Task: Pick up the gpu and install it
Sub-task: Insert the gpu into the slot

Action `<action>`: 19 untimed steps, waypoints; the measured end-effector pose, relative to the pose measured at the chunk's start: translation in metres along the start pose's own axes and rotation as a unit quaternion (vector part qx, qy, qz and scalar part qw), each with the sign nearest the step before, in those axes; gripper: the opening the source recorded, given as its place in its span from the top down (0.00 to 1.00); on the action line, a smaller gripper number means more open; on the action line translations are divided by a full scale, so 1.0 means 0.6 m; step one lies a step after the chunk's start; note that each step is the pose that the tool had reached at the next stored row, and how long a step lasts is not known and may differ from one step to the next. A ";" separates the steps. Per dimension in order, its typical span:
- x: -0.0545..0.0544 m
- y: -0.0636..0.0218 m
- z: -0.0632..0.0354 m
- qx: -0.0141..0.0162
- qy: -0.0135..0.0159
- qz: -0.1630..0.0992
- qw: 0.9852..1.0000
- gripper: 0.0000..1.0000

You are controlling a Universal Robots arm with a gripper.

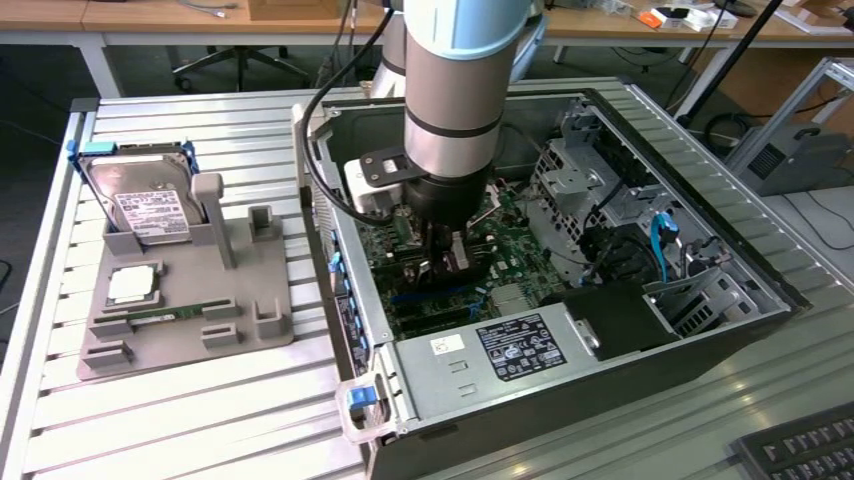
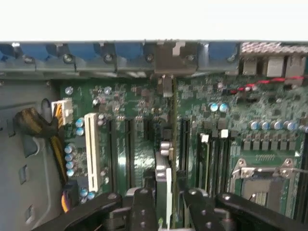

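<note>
While the arm (image 1: 454, 90) reaches straight down into the open computer case (image 1: 721, 330), its claw (image 1: 451, 262) hangs low over the green motherboard (image 1: 514, 262), closed on the gpu (image 2: 164, 185). In the wrist view the card stands on edge between the two dark fingers (image 2: 143, 211), a thin dark slab running away from the claw toward the rear wall of the case, where its metal bracket (image 2: 173, 57) sits against the row of blue slot clips (image 2: 86, 50). The card lines up with the long expansion slots on the board, with a white slot (image 2: 91, 151) off to one side and the processor socket (image 2: 262, 180) on the other. I cannot tell whether its lower edge is touching the slot under it or just above it.

The case lies on its side on the slatted metal bench (image 1: 200, 420), the power supply (image 1: 494, 355) with its labels at the near end and the drive cages (image 1: 587, 180) toward the exterior view's right. To the exterior view's left of the case stands a grey parts holder (image 1: 254, 330). A silver hard drive (image 1: 147, 205) leans upright in its far end, a square processor chip (image 1: 131, 285) lies flat in a pocket nearer, and a narrow green RAM stick (image 1: 167, 317) rests in a groove just in front of that.
</note>
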State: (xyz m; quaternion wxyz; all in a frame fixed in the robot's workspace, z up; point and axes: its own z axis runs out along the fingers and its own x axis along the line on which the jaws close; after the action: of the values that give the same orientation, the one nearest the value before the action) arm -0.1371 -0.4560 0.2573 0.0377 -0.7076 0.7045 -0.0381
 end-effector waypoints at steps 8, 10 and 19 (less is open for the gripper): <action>0.000 0.000 0.001 0.000 0.000 0.000 1.000 0.73; 0.000 0.000 0.001 0.000 0.000 0.000 1.000 0.73; 0.000 0.004 -0.009 0.004 0.000 0.000 1.000 0.73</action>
State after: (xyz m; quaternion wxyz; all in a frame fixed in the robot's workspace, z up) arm -0.1400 -0.4559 0.2622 0.0406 -0.7075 0.7044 -0.0404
